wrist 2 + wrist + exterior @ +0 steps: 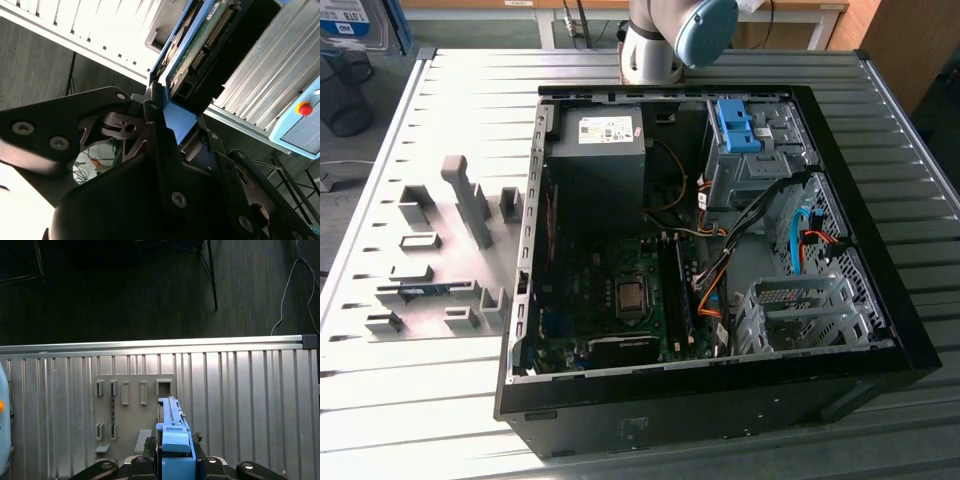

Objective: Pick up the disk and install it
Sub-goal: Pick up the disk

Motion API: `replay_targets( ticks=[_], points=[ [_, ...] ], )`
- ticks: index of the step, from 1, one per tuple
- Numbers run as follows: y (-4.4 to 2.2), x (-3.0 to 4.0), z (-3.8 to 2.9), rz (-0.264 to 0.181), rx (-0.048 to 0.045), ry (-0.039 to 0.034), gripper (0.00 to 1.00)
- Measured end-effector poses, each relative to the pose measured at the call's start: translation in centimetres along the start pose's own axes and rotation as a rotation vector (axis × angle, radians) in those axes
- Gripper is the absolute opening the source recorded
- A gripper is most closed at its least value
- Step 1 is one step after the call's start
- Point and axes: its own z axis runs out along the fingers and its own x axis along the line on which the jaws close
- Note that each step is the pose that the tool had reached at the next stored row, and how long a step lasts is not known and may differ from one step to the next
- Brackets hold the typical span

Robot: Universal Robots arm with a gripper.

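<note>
While the end effector [176, 462] clamps the disk [172, 432] by its blue carrier over the bench [250, 390], pick-up looks done, carry in hand. Seating it in the open case [720, 410] will likely want square alignment.

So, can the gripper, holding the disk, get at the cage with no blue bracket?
Probably yes: the case lies open and nothing covers the cage. The gripper is shut on the disk; cables lie close by.

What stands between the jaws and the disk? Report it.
Nothing visible does. In both wrist views the gripper holds the disk, jaws shut directly on its blue carrier frame.
</note>
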Motion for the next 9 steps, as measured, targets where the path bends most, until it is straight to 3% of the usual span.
replay_targets(
  ticks=[9],
  points=[
    [0.01,0.00,-1.48,0.000,-0.0001,0.0000,0.37]
  ],
)
